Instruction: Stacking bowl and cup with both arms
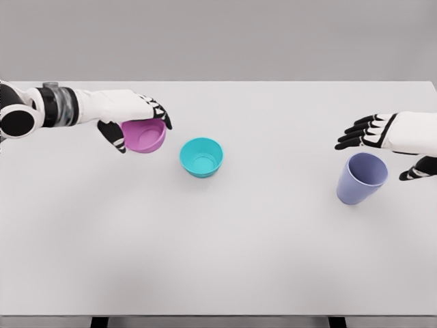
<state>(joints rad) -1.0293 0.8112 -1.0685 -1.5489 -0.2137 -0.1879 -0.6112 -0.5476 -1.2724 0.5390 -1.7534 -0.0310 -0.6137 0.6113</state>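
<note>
White table (225, 260) — bowls, cup, hands.

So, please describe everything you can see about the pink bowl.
The pink bowl is small and round, in a matte, plastic-looking magenta. It is tilted, its opening facing the camera, at the table's far left. The left hand grasps it from above, thumb on its left side. The teal bowl stands apart, to its right.

Both arms are glossy white shells. The left arm (82, 106) shows a grey ringed wrist cuff and a black round joint; fingers (113, 137) are black with white segments.
</note>
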